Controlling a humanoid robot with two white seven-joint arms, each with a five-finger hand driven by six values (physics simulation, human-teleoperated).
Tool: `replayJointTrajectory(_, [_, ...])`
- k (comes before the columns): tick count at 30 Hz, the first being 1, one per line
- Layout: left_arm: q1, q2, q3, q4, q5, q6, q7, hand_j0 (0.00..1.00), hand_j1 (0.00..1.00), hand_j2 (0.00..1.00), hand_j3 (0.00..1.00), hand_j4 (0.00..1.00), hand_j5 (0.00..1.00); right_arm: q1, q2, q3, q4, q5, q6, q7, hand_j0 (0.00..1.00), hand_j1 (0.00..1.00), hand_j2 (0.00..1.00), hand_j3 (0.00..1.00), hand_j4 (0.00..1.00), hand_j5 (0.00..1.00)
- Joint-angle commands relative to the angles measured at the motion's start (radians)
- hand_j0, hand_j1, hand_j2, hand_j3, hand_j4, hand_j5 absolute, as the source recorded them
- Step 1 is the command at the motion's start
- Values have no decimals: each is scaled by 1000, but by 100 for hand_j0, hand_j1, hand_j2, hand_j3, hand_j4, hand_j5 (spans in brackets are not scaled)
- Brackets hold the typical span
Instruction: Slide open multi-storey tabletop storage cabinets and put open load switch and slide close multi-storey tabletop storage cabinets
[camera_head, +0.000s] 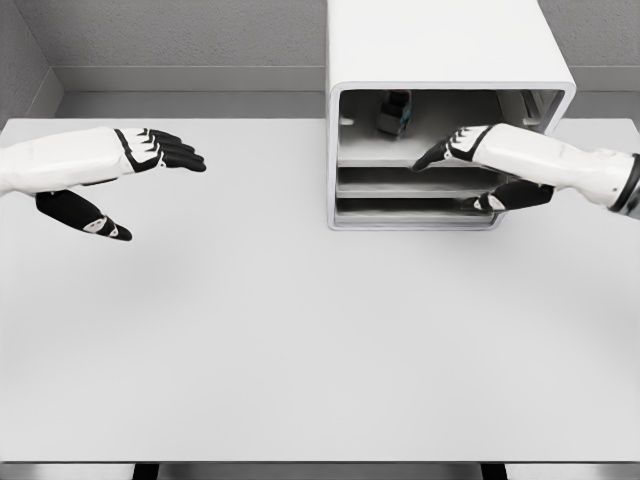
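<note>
The white boxy multi-storey storage cabinet (440, 60) is standing at the far side of the pale grey tabletop (300, 340), its front open. The small dark load switch (393, 112) is lying deep in the top compartment. The right robot hand (462, 150) is reaching into the cabinet front, fingers released and grasping nothing. The left robot hand (140, 165) is hovering well apart at the left, fingers spread.

The desk (300, 340) before me looks smooth and matt white. The cabinet (440, 50) seems smooth white plastic, faintly glossy. My right hand (470, 150) has a hard white shell.
</note>
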Motion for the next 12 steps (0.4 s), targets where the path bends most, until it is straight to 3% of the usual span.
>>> replayJointTrajectory(1, [0, 1, 0, -1, 7, 3, 0, 100, 100, 100, 100, 100, 100, 0, -94, -6, -94, -9, 2, -17, 80, 80, 80, 80, 80, 80])
replayJointTrajectory(4, [3, 1, -1, -1, 6, 3, 0, 100, 100, 100, 100, 100, 100, 23, -203, 25, -129, 5, 2, -37, 80, 80, 80, 80, 80, 80])
replayJointTrajectory(8, [21, -10, 0, 21, 3, 3, 0, 100, 100, 100, 100, 100, 100, 48, -234, 85, -149, 45, 2, -27, 79, 79, 79, 79, 79, 79])
replayJointTrajectory(12, [37, -11, 0, 31, 1, 3, 0, 100, 100, 100, 100, 100, 100, 48, -286, 89, -149, 45, 2, 12, 71, 71, 71, 71, 71, 71])
